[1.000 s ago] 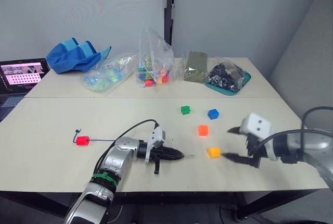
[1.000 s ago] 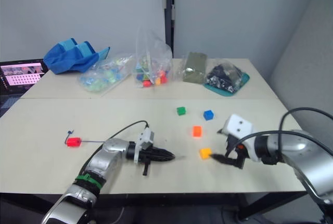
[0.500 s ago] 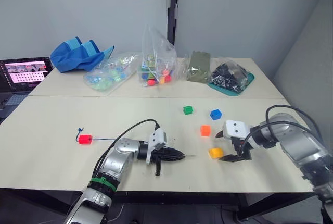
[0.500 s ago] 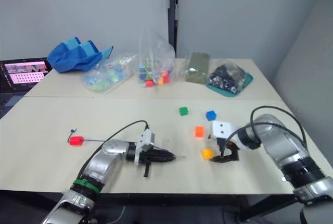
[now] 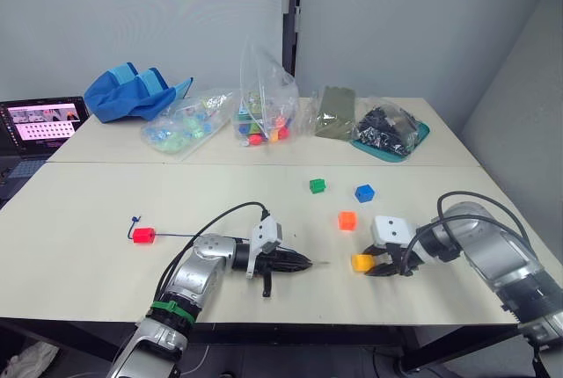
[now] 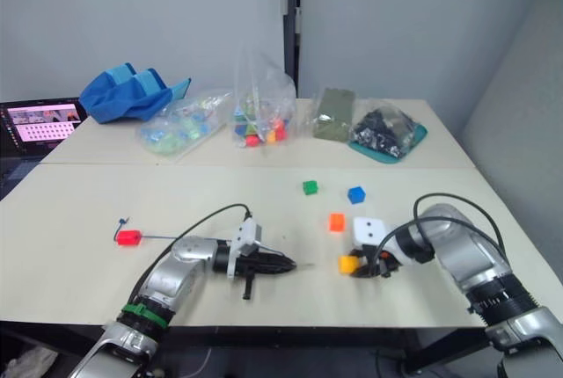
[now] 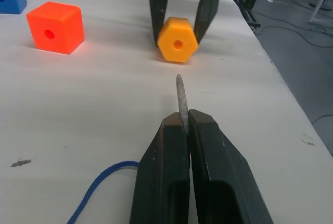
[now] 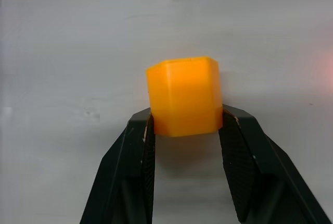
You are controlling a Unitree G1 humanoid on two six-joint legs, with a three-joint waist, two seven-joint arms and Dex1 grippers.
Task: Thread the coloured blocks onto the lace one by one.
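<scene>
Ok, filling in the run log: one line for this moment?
left pincer: shut on lace tip | right pincer: shut on yellow block | red block: threaded

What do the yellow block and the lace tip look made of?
The yellow block looks like moulded plastic: smooth, evenly coloured, soft sheen, clean bevelled edges and a round hole. The lace tip looks stiff, pale and rough, perhaps coated or hardened fibre; the material is unclear.

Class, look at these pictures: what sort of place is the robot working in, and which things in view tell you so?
Probably a robotics lab or office workroom. A plain pale table stands against bare grey walls, a laptop sits open at its far left, and clear bags of colourful pieces lie along the back like sorted test materials.
</scene>
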